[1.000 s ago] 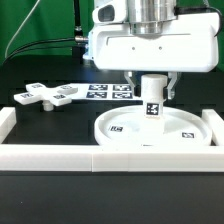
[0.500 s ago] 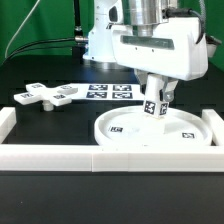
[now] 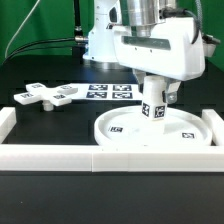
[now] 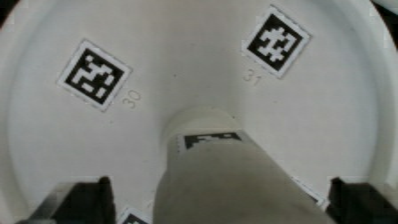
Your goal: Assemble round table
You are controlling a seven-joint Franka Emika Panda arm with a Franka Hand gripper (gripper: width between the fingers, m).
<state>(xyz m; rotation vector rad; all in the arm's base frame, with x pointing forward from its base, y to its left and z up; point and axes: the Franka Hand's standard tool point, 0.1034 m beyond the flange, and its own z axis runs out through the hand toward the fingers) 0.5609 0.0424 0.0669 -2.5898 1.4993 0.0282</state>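
Note:
The short thick cylinder [image 3: 153,104] stands upright in the middle of the large round rimmed disc [image 3: 120,143], at the exterior view's right. My gripper [image 3: 153,92] is straight above it, turned about its axis, with a finger on each side of the cylinder. In the wrist view the cylinder [image 4: 222,165] rises from the disc [image 4: 169,50] between my two dark fingers [image 4: 86,200]. A pale gap shows on each side, so my gripper [image 4: 217,205] is open. The cross-shaped four-armed piece [image 3: 45,96] lies flat at the left.
The marker board [image 3: 110,92] lies behind the disc. A long white border block [image 3: 50,155] runs along the front and another stands at the left edge [image 3: 5,122]. The robot's white base [image 3: 100,45] is at the back.
My gripper has turned about its axis over the cylinder since a second ago. The cylinder stood upright half a second ago and stands upright now.

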